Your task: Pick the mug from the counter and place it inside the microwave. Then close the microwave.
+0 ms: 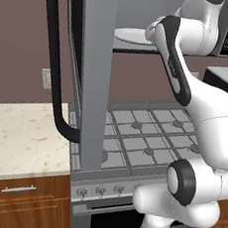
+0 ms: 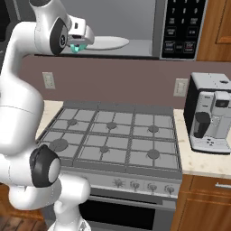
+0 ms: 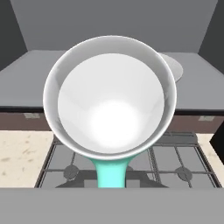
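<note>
The teal mug (image 3: 111, 100) hangs in front of the open microwave (image 2: 135, 18), at the middle front of its cavity and just above its floor. In the hand view its pale inside faces the camera and its teal handle points down toward the fingers, which show on either side of it. My gripper (image 2: 79, 45) is shut on the mug (image 2: 78, 48), beside the white round plate (image 2: 107, 43). The plate (image 3: 173, 66) lies behind the mug to its right. The microwave door (image 1: 93, 74) stands swung wide open, its black bar handle (image 1: 54, 65) on the left. The beige counter (image 1: 19, 136) lies below.
A grey gas stovetop (image 2: 113, 135) sits directly under the microwave. A grey-black coffee machine (image 2: 210, 113) stands on the counter to the right. The keypad (image 2: 182, 27) is at the microwave's right. The open door juts out over the stove's left edge.
</note>
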